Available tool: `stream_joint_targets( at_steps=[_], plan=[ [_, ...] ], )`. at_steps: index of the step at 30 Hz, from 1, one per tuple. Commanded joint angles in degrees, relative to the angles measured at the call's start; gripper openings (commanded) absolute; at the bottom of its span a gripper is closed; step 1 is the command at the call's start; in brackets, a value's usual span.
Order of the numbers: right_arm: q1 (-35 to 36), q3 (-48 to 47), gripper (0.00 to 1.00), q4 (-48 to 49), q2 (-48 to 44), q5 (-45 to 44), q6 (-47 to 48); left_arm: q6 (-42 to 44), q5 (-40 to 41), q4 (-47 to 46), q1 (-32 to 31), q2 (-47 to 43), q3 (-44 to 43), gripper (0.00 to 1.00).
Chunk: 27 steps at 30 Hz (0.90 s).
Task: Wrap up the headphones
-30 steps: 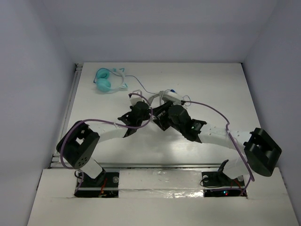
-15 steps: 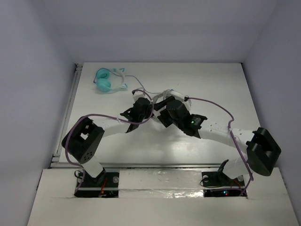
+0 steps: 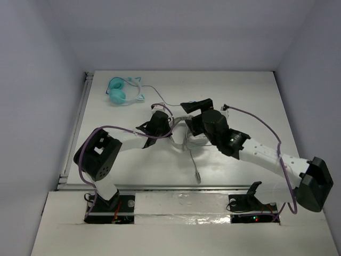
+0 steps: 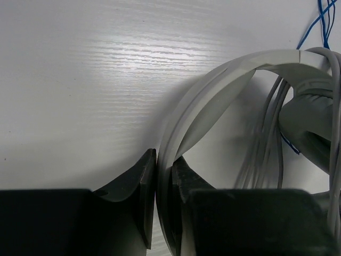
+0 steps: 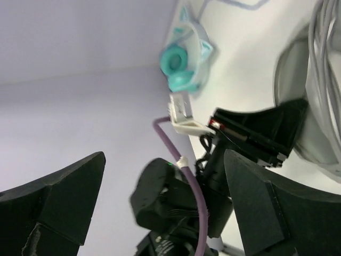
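Over the last second the right pincer (image 3: 196, 104) had let go and lifted off the headphones (image 3: 184, 137), its arm swinging out to the right. Its jaws stood wide apart with nothing between them. The headphones lay near the middle of the table (image 3: 240, 90), with the grey cable (image 4: 266, 144) gathered in loops against the headband (image 4: 224, 69). A loose tail (image 3: 195, 166) now showed, trailing toward the near edge. The left pincer (image 4: 163, 160) had stayed clamped tight on the headband, pinning the set in place. The teal headphones (image 3: 123, 90) sat well apart at the far left. The wrap looked mostly made but unfinished: that tail would want gathering, and with one pincer released the loops could slacken.
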<state>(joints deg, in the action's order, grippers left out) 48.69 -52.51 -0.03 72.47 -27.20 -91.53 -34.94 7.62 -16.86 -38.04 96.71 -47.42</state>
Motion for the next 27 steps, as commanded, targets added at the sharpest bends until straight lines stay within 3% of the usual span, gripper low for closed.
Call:
stream_joint_targets(
  at_steps=[1, 6, 8, 9, 10, 11, 13, 15, 18, 21, 22, 25, 27],
  plan=[
    [-1.05, -1.63, 0.98, -4.79, -4.43, -9.52, 3.81, -0.83, -1.55, -4.49, 0.34, -2.05, -1.71, 0.0],
    [-1.66, -1.98, 0.86, -11.3, -9.88, -19.44, 13.28, 1.36, 1.69, -1.95, 0.34, -3.63, 0.13, 0.0],
    [-1.66, -0.49, 0.56, -11.49, -14.35, -21.04, 18.28, 1.98, 4.49, -0.98, 0.34, -4.59, 1.44, 0.0],
    [-1.66, 1.17, 0.32, -10.7, -16.02, -21.31, 20.92, 2.5, 5.47, -0.63, -0.36, -4.77, 1.8, 0.0],
    [-1.66, 2.14, 0.2, -8.69, -17.78, -20.97, 23.47, 2.77, 6.26, -0.28, -0.89, -4.95, 2.15, 0.0],
    [-1.66, 2.85, 0.13, -8.06, -21.19, -20.44, 28.89, 2.86, 7.57, 0.42, -0.89, -5.38, 2.85, 0.0],
    [-1.66, 3.81, 0.09, -10.23, -24.46, -20.35, 32.45, 2.68, 8.73, 0.34, -1.5, -6.26, 4.08, 0.0],
    [-1.66, 4.34, 0.1, -12.35, -29.47, -20.61, 37.28, 2.51, 9.61, -1.68, -1.51, -9.33, 6.81, 0.0],
    [-1.66, 4.61, 0.17, -16.65, -35.7, -20.52, 41.24, 2.33, 10.75, -2.74, -2.12, -15.48, 9.36, 0.11],
    [-1.66, 4.52, 0.36, -19.74, -41.41, -18.6, 44.14, 2.51, 12.07, -1.86, -2.74, -22.42, 10.24, 0.29],
    [-1.66, 4.44, 0.51, -20.53, -42.49, -18.33, 45.02, 2.51, 12.33, -1.34, -2.74, -24.0, 10.15, 0.38],
    [-1.66, 3.56, 0.8, -22.37, -44.6, -17.72, 46.96, 2.59, 12.6, -0.1, -3.27, -30.68, 9.8, 0.78],
    [-1.66, 1.37, 0.87, -23.43, -44.26, -17.27, 48.89, 3.73, 11.63, -0.28, -3.27, -36.04, 9.28, 0.98]
  ],
)
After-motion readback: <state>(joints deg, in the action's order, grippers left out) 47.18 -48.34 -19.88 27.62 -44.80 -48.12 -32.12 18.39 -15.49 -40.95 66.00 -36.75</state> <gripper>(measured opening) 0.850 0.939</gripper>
